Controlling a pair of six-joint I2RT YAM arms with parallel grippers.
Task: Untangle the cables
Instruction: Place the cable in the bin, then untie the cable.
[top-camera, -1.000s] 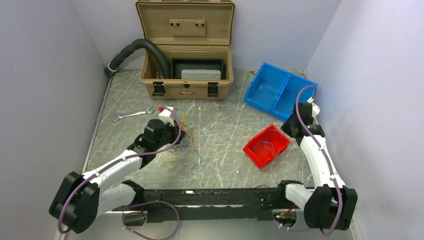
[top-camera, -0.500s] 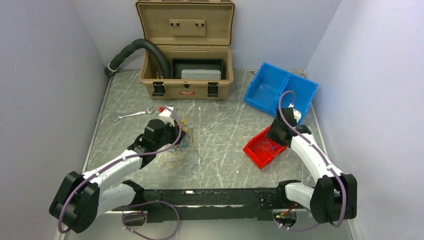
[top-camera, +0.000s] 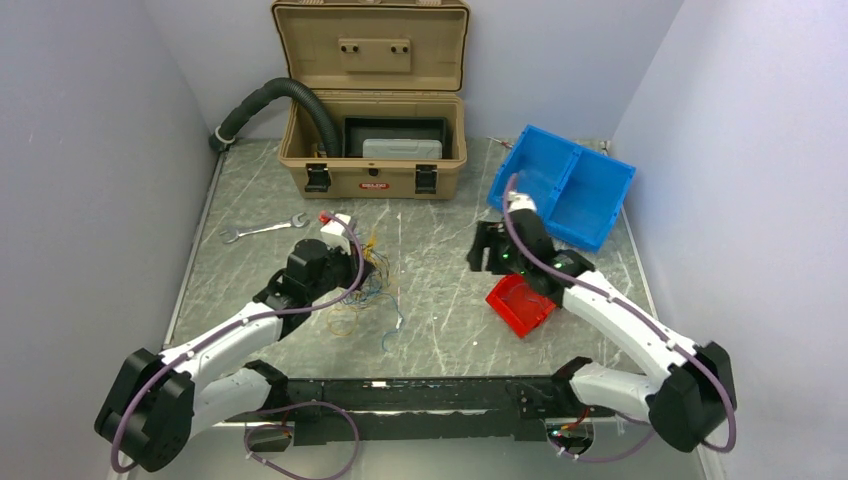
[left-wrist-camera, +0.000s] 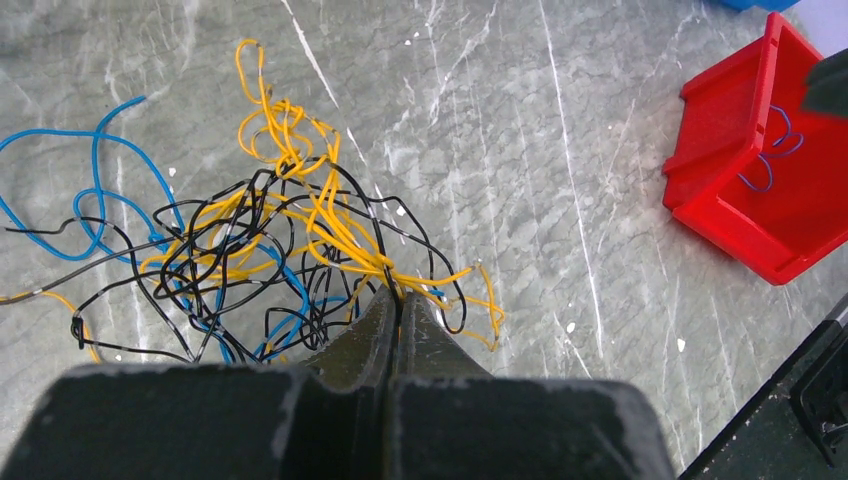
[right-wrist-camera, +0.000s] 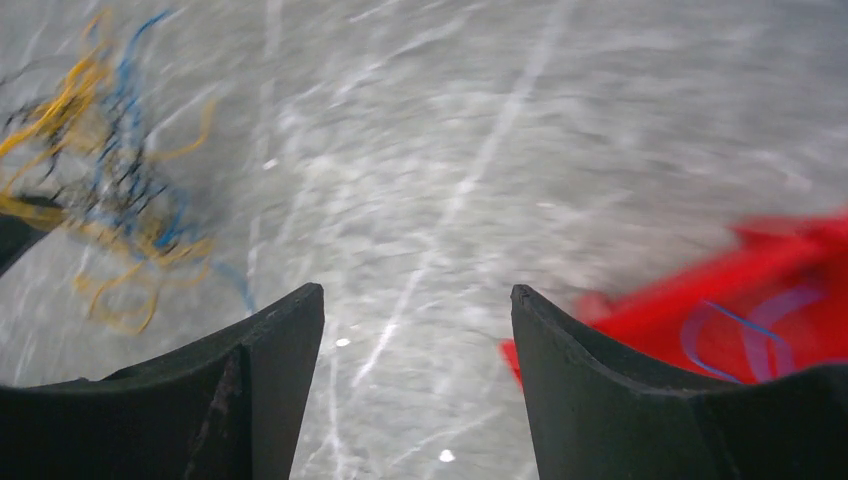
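Grey-veined marble tabletop (top-camera: 430, 320), top external view: the red plastic bin (top-camera: 520, 303) serves as reference. The right gripper (top-camera: 487, 250) has crossed from the bin's right side, over it, to a position just beyond its far-left corner. Its jaws, shut a second ago, now stand apart and hold nothing. The tangle of thin blue, yellow-orange and black cables (top-camera: 360, 300) lies well left of the bin. The left gripper (top-camera: 372, 262) sits at the tangle's far edge, essentially where it was. A blue divided tray (top-camera: 560, 185) and an open tan toolbox (top-camera: 375, 150) stand on the bin's far side, untouched.

Left wrist view: the left gripper (left-wrist-camera: 397, 300) has its jaws together at the tangle (left-wrist-camera: 250, 240). Yellow-orange and black strands run into the tips, apparently pinched. One loose blue wire (left-wrist-camera: 765, 160) lies inside the bin (left-wrist-camera: 760, 190) at upper right.

Right wrist view, motion-blurred: the right gripper (right-wrist-camera: 418, 300) shows wide-set jaws over bare table. The bin (right-wrist-camera: 760, 290) with its blue wire (right-wrist-camera: 740, 330) is to the right and the tangle (right-wrist-camera: 110, 180) is to the left.

Assessment: one blue wire appears delivered to the bin. The right arm is judged to be returning for another strand while the left anchors the tangle. Most of the sorting remains.
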